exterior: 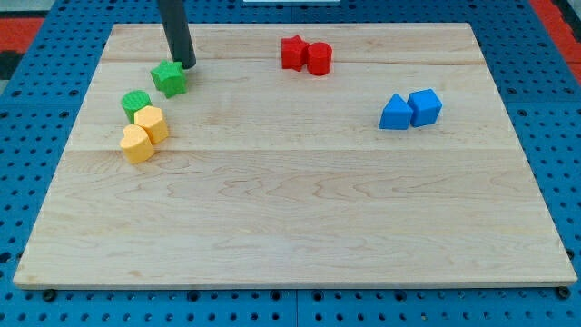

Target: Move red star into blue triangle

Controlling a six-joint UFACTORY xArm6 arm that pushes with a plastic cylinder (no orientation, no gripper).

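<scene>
The red star (292, 52) lies near the view's top, just left of centre, touching a red cylinder (319, 58) on its right. The blue triangle (395, 113) sits at the view's right, touching a blue cube (425, 106) on its right. My tip (188, 64) is at the view's upper left, just up and right of a green star (169, 78), far left of the red star.
A green cylinder (135, 103), a yellow hexagon block (152, 123) and a yellow heart-like block (137, 143) cluster at the view's left. The wooden board (300, 209) rests on a blue pegboard surface.
</scene>
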